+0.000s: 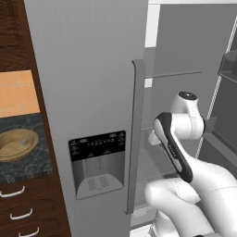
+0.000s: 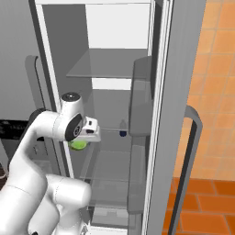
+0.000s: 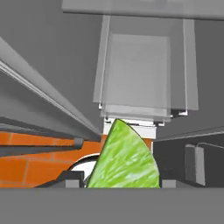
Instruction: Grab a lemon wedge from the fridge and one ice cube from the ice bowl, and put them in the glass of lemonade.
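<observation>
I read no legible writing anywhere: the fridge [image 1: 88, 92] carries a black dispenser panel [image 1: 97, 144] whose small white marks are too fine to make out. From the left base camera I see its closed grey door, the long vertical handle [image 1: 134, 139], and beside it a dark speckled desk [image 1: 23, 162] bearing the ice bowl [image 1: 16, 144], under orange wall tiles and above dark wood drawers. The right base camera gives me the open compartment instead, its glass shelves [image 2: 108, 64] and the gripper [image 2: 85, 137] just inside, with the lemon wedge [image 2: 79, 145] beneath it. The hand camera puts the green-yellow wedge [image 3: 124, 159] between the fingers, which appear clamped on it.
</observation>
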